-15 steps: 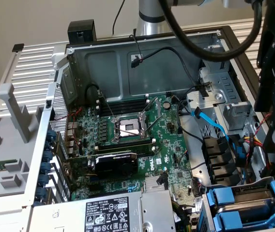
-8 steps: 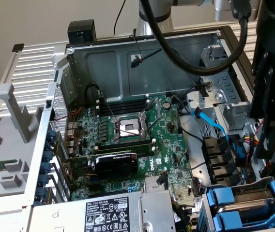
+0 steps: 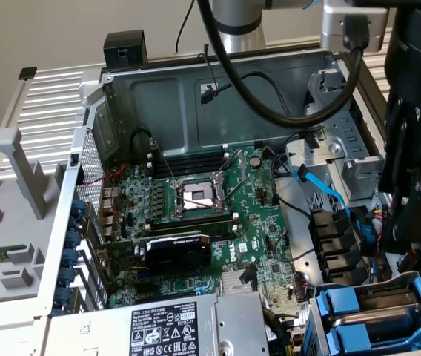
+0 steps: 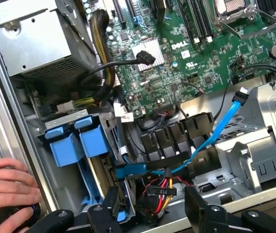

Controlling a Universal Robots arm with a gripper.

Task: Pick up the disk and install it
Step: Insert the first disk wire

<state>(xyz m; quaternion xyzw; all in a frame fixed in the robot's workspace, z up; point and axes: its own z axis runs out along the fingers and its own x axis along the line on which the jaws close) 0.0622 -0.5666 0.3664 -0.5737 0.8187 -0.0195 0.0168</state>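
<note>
Over the cables point(image 4: 160, 187), the pincer point(image 4: 155, 213) gapes wide, empty

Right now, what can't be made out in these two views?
- Blue carriers, wrist view: the bay walls hide whether a drive sits inside them.
- Hand, wrist view: cut off by the picture's edge; the dark round thing under it is mostly covered.
- Gripper, wrist view: open, its body cut off by the edge.
- Power-supply label, exterior view: print too small to read.
</note>
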